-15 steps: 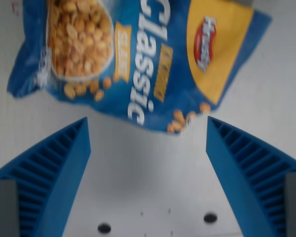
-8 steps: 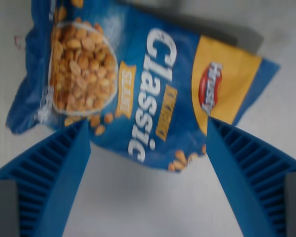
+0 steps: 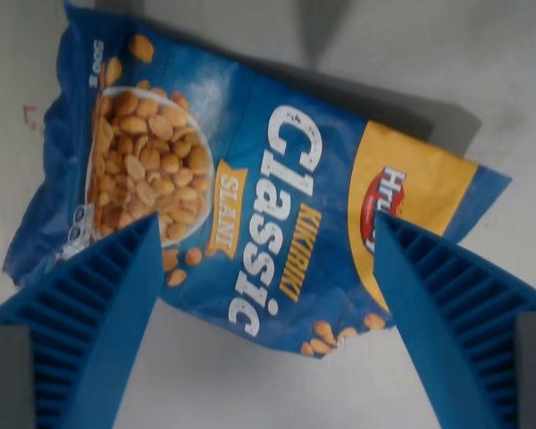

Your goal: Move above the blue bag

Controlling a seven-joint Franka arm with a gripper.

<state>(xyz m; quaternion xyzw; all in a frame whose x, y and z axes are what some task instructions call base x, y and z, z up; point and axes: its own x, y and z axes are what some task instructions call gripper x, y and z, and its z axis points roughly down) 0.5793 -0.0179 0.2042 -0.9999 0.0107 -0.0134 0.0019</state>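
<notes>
Nearest to us, our gripper (image 3: 268, 268) stands with its two ribbed blue fingers (image 3: 98, 313) spread wide apart, one at each lower corner of the wrist view, holding nothing; between them we see bare pale table (image 3: 250, 384) and, just beyond, the lower edge of the blue bag (image 3: 250, 197); the bag lies flat on the table, slanted, its word "Classic" running down the middle, a bowl of nuts printed toward the wrist view's left and a yellow panel with a red logo toward the right; each fingertip overlaps an end of the bag in the picture, so we judge ourselves roughly above it; the bag's centre sits somewhat farther off than the gap between the fingers, so a small advance is left; farthest, grey shadows fall across the table behind the bag.
</notes>
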